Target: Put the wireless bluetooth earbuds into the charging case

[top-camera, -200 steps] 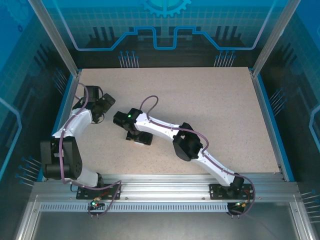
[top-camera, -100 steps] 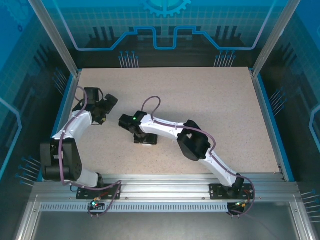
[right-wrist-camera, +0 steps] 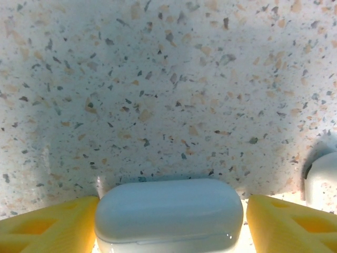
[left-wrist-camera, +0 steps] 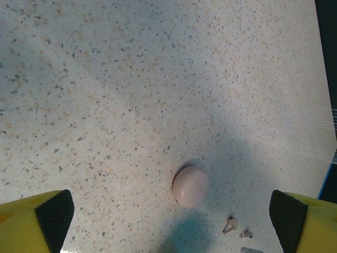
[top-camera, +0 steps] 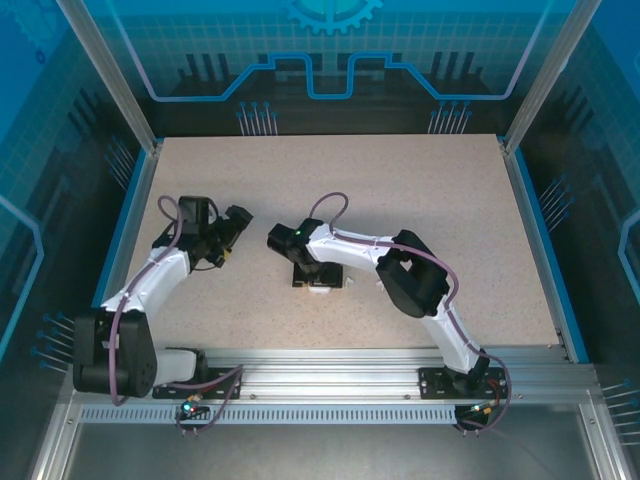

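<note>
Left arm sits over the left part of the surface. Left fingers are spread wide and released, with nothing between them. Left wrist cam: pink case is a smooth oval that looks closed. It lies flat on the surface ahead of the fingers, roughly mid-gap but a bit toward the pad at frame right, touching neither. Two pale earbuds lie loose on the surface just past the case on that same side. They are close together, apart from the case and clear of both pads. A blue surface rim shows beyond them; can't tell which edge. Right arm reaches in to left of the surface's middle, nearer the near edge, with right fingers low over the surface. White case rests on the surface lengthwise between them, lid shut, seam visible along its front. Each finger sits right at one end of the case with only a thin bright sliver between. Can't tell whether they're clamping it or just bracketing it. Top cam: a bit of the white case pokes out under the right wrist. Rounded white object sits just beyond the finger at frame right, cut off by the frame; can't ID it.
</note>
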Motion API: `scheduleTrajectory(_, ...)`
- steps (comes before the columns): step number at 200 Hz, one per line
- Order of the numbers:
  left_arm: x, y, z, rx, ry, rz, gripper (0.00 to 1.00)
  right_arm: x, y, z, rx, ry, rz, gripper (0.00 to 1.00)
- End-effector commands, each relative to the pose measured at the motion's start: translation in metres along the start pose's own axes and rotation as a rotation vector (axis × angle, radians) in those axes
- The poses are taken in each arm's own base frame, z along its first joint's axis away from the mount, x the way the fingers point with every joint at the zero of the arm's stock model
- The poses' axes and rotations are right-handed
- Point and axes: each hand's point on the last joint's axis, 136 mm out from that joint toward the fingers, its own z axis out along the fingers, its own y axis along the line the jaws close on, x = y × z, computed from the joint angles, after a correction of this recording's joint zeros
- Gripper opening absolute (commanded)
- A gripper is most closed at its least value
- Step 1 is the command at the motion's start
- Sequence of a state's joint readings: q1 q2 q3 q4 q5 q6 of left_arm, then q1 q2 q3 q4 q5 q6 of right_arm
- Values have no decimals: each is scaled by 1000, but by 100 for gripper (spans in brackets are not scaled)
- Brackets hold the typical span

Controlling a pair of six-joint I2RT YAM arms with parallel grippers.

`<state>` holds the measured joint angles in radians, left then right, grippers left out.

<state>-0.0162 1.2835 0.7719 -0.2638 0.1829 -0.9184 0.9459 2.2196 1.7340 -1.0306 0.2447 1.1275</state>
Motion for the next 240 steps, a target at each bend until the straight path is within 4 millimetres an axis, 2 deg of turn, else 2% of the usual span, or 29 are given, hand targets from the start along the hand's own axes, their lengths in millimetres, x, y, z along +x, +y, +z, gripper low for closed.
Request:
scheduleTrajectory(1,10,-8,-9,48,26,10,99,-5,1,2,-30,14,-2,76)
scheduleTrajectory(38,17,-18,-15,119,20,54,99,-3,-1,9,-38,42,16,76)
scheduleTrajectory(94,15,-25,-17,213,-14,-5,99,0,2,13,-60,75,30,72)
scheduleTrajectory(127,19,-48,-26,345,-4,79,99,1,2,15,-69,85,43,68)
scheduleTrajectory(156,23,-52,-27,356,17,125,99,-2,8,11,-147,106,71,62)
scheduleTrajectory(190,33,-47,-24,393,40,133,99,-24,13,-22,-269,73,127,60)
scheduleTrajectory(218,44,-44,-24,457,29,136,99,-57,9,-47,-347,33,229,61)
scheduleTrajectory(240,59,-48,-23,496,12,202,99,-86,4,-58,-391,24,328,62)
